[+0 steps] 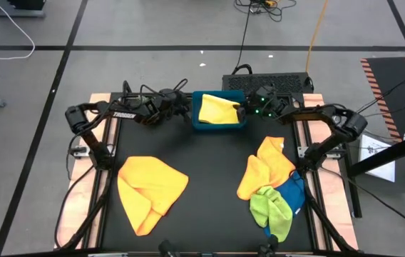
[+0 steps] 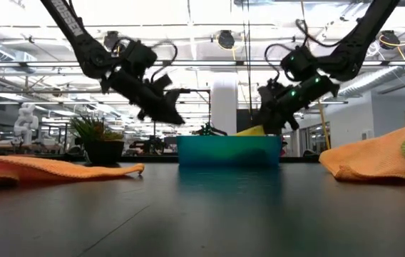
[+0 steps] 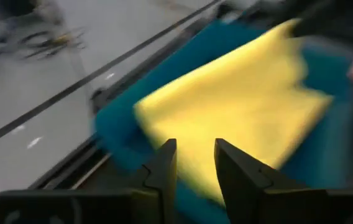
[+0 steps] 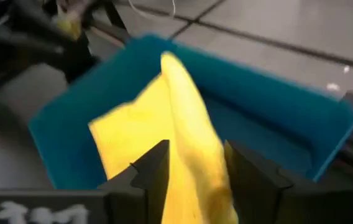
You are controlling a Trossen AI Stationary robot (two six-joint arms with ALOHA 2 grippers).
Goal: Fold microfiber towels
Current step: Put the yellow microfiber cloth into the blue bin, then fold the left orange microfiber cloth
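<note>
**Now both arms meet over the tray**

Across the black table (image 1: 209,153) lie an orange towel (image 1: 149,189) and a heap of towels (image 1: 270,189). Farther back, the blue tray (image 1: 197,123) holds the yellow towel (image 1: 217,108). Left gripper (image 3: 194,163) and right gripper (image 4: 195,168) hang over it, fingers apart.

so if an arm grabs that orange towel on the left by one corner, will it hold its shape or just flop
Most likely flop. The orange towel lies in soft rumpled folds, not flat, so it looks limp. In the low view it slumps thin against the table, which suggests it is light. The yellow towel in the blue tray has one edge standing up, but the rest of the orange one would probably trail behind a lifted corner.
</note>
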